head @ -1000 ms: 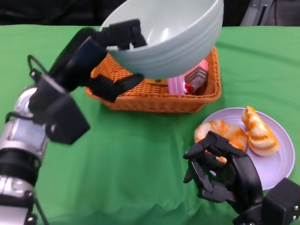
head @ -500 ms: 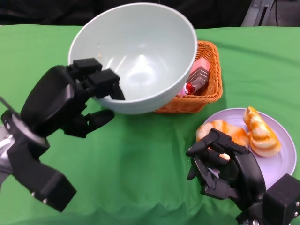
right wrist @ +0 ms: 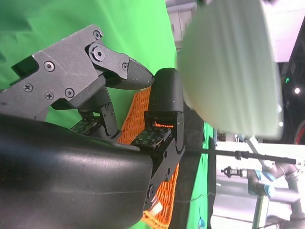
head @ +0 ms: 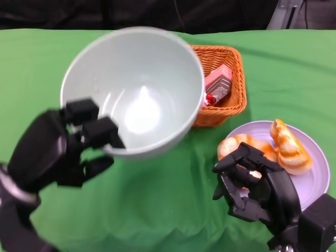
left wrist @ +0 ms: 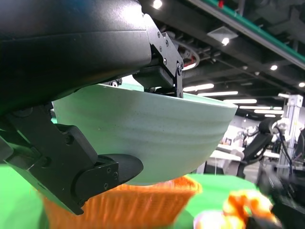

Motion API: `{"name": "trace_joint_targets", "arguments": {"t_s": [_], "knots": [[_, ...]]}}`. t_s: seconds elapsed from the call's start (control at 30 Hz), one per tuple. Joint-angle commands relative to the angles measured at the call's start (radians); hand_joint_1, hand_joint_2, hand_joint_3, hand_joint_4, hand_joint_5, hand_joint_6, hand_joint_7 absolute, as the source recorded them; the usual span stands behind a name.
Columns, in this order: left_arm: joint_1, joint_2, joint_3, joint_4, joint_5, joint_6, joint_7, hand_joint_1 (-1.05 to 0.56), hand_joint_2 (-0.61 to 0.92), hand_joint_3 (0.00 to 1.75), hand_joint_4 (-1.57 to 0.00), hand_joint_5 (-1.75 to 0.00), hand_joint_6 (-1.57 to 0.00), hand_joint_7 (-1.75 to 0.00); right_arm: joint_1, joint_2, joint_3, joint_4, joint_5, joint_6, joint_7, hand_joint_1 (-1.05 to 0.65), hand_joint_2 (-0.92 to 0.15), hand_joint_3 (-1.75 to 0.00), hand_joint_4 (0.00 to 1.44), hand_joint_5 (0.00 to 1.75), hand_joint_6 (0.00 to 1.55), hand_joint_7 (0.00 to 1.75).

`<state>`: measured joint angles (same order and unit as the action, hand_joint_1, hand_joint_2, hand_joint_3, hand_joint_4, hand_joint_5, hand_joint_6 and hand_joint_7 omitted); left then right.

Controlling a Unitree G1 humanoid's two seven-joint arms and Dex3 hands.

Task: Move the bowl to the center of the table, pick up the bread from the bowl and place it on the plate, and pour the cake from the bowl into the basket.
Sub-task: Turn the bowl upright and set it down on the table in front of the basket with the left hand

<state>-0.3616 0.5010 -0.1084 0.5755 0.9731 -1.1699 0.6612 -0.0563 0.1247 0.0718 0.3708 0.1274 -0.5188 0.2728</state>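
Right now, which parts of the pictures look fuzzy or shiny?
Head view: the left hand is smeared with blur, and a bright glare spot sits inside the bowl. Right wrist view: the bowl's side is soft and out of focus. Left wrist view: the basket and the bread are fuzzy; ceiling lights glare.

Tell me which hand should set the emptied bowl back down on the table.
The left hand. It already grips the bowl by its near rim, held above the green cloth with nothing inside. The right hand holds nothing and sits by the plate, well apart from the bowl.
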Motion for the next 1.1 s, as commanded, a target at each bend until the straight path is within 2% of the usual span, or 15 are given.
{"name": "trace_joint_targets", "arguments": {"t_s": [0.03, 0.27, 0.6, 0.73, 0.9, 1.1], "knots": [[0.023, 0.043, -0.015, -0.012, 0.033, -0.002, 0.104, -0.07, 0.44, 1.17, -0.76, -1.75, -0.73, -1.49, -0.005, -0.007, -0.009, -0.010, 0.011, 0.005, -0.001, -0.14, -0.58, -0.93, 0.75, 1.53, 0.72, 1.25], [0.110, 0.084, -0.076, -0.021, 0.113, 0.028, 0.265, -0.01, 0.32, 1.30, -0.75, -1.75, -0.74, -1.47, -0.003, -0.013, -0.014, -0.020, 0.002, 0.014, -0.005, -0.15, -0.58, -0.95, 0.74, 1.55, 0.71, 1.26], [0.174, 0.130, -0.175, -0.012, 0.159, 0.087, 0.410, 0.02, 0.30, 1.38, -0.78, -1.75, -0.72, -1.57, 0.005, -0.011, -0.016, -0.040, 0.009, 0.042, -0.003, -0.14, -0.59, -0.92, 0.73, 1.54, 0.71, 1.23], [0.180, 0.158, -0.213, 0.016, 0.136, 0.070, 0.385, 0.03, 0.31, 1.39, -0.76, -1.75, -0.72, -1.54, 0.007, -0.020, -0.012, -0.044, 0.000, 0.037, 0.001, -0.15, -0.60, -0.92, 0.72, 1.53, 0.70, 1.24], [0.163, 0.160, -0.245, 0.063, 0.123, 0.076, 0.383, 0.01, 0.33, 1.35, -0.78, -1.72, -0.76, -1.50, 0.005, -0.014, -0.014, -0.036, 0.005, 0.025, 0.004, -0.14, -0.60, -0.91, 0.73, 1.53, 0.69, 1.25], [0.144, 0.158, -0.271, 0.121, 0.088, 0.092, 0.327, -0.01, 0.40, 1.24, -0.81, -1.65, -0.79, -1.41, 0.014, -0.009, -0.012, -0.044, 0.011, 0.029, 0.005, -0.15, -0.60, -0.89, 0.73, 1.53, 0.70, 1.24]]}}
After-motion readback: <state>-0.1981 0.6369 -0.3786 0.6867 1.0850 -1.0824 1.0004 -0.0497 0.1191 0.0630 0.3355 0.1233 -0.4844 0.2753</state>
